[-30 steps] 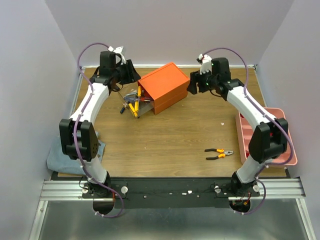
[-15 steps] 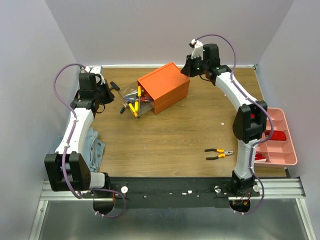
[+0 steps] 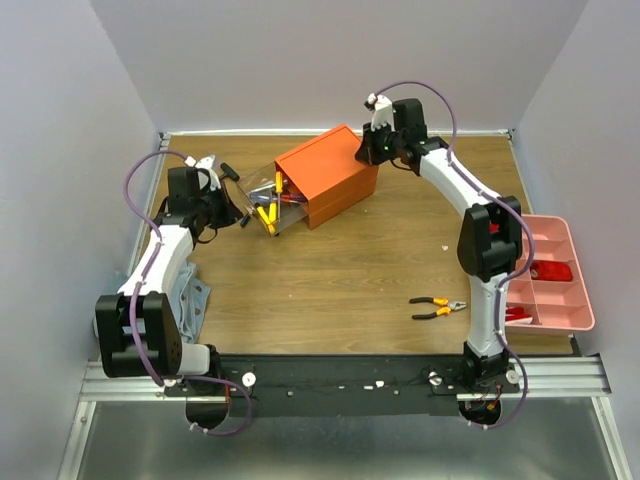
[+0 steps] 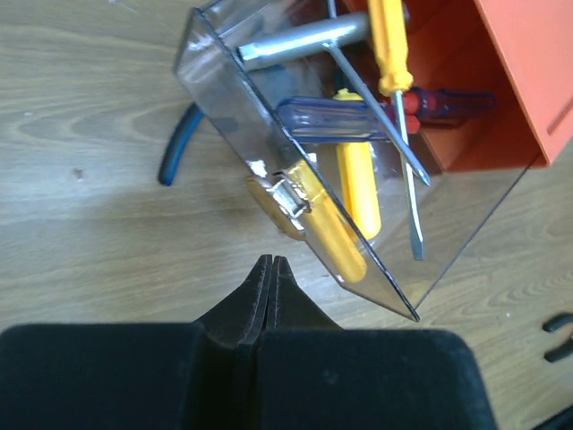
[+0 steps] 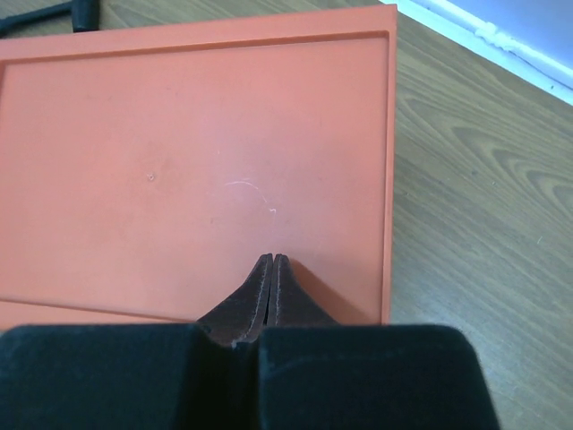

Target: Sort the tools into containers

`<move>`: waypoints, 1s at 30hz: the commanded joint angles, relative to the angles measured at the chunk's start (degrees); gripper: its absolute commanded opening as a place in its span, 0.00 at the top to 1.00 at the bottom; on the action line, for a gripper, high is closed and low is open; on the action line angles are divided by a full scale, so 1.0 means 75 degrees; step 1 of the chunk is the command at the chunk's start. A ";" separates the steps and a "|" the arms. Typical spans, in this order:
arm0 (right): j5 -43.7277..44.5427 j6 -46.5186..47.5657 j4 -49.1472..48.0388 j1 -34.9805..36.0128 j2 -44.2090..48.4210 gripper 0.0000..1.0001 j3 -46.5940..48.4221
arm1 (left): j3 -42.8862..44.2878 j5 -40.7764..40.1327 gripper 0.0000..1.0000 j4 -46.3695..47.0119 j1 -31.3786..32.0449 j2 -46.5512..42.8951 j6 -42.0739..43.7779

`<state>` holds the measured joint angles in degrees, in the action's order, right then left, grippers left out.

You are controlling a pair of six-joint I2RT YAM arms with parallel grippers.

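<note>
One orange box [image 3: 335,170], one pink tray [image 3: 560,300], one drawer [image 3: 262,192] pulled out.
From above, one pair of orange pliers [image 3: 437,307] is seen on the desk [image 3: 330,270] near the tray. Left wrist: the left claw [image 4: 270,269] is pressed together on nothing, before the tool-filled drawer. Right wrist: the right claw [image 5: 271,267] is pressed together over the box.

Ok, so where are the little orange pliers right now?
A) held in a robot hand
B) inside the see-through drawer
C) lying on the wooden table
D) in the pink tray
C: the orange pliers lie flat on the wooden table, just left of the pink tray and not inside it.
</note>
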<state>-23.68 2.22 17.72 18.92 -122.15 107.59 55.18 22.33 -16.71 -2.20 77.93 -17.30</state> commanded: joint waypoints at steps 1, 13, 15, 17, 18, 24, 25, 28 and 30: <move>0.0321 0.0536 0.0743 0.0219 -0.0249 0.99 -0.0341 | -0.0325 0.1402 1.00 0.1217 -0.0035 0.0249 -0.0014; 0.0626 0.0852 0.0884 0.0466 -0.0179 0.99 -0.0951 | -0.0127 0.2144 1.00 0.2719 0.0070 0.1292 -0.0658; 0.0650 0.0888 0.0896 0.0489 -0.0225 0.99 -0.0951 | -0.0033 0.2249 1.00 0.2813 0.0105 0.1491 -0.0786; 0.0650 0.0946 0.0919 0.0536 -0.0260 0.99 -0.0951 | 0.0096 0.2285 1.00 0.3012 0.0187 0.1678 -0.0880; 0.0650 0.0946 0.0919 0.0548 -0.0284 0.99 -0.0951 | 0.0142 0.2389 1.00 0.3094 0.0222 0.1749 -0.1020; 0.0638 0.0958 0.0954 0.0677 -0.0378 0.99 -0.0927 | 0.0634 0.2636 1.00 0.3680 0.0632 0.2475 -0.1712; 0.0650 0.0958 0.0943 0.0700 -0.0401 0.99 -0.0927 | 0.0798 0.2648 1.00 0.3751 0.0679 0.2558 -0.1771; 0.0685 0.0958 0.0943 0.0747 -0.0401 1.00 -0.0951 | 0.1161 0.2601 1.00 0.3844 0.0878 0.2933 -0.1830; 0.0685 0.0970 0.0943 0.0771 -0.0378 0.99 -0.0986 | 0.1302 0.2531 1.00 0.3973 0.0949 0.3225 -0.2099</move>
<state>-19.68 9.04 14.33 22.81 -120.68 104.07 61.12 41.52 8.29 3.46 98.24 -29.30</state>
